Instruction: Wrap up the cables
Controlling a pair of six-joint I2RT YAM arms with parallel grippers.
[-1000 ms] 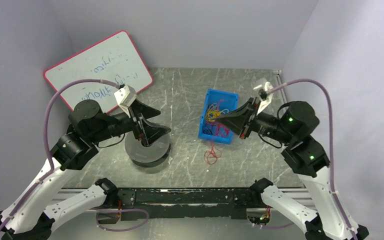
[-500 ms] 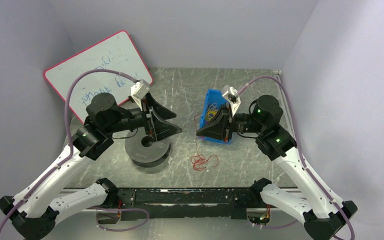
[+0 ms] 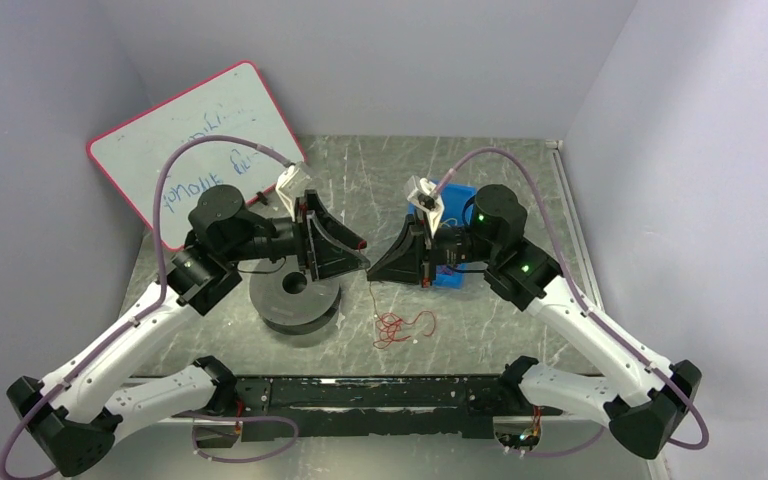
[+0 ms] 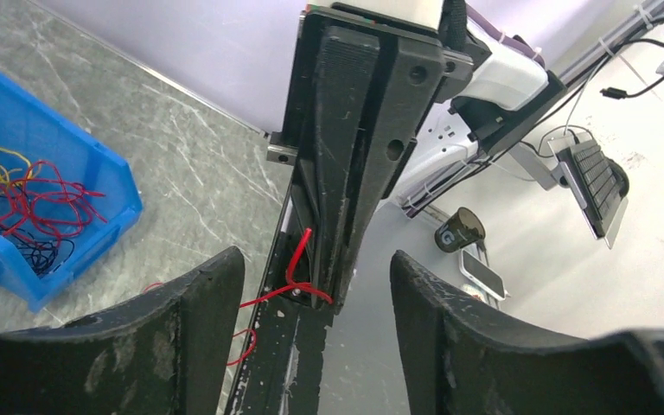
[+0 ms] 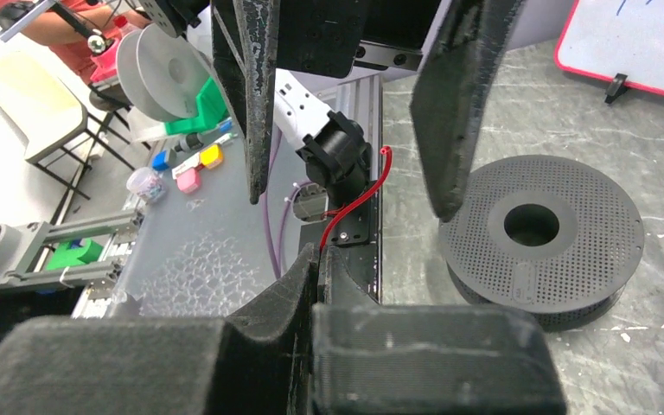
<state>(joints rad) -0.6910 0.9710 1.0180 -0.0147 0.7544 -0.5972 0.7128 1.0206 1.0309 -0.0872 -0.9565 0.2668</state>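
One red wire hangs downward | right end effector pinches top | left end effector wide

Pale walls are standing around a grey scratched table. A whiteboard with a red edge is leaning on the left wall. Soft light is falling evenly over everything

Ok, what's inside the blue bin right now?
The blue bin holds a tangle of yellow, red and dark wires. Part lies outside the wrist view; from above the right arm covers most of it.
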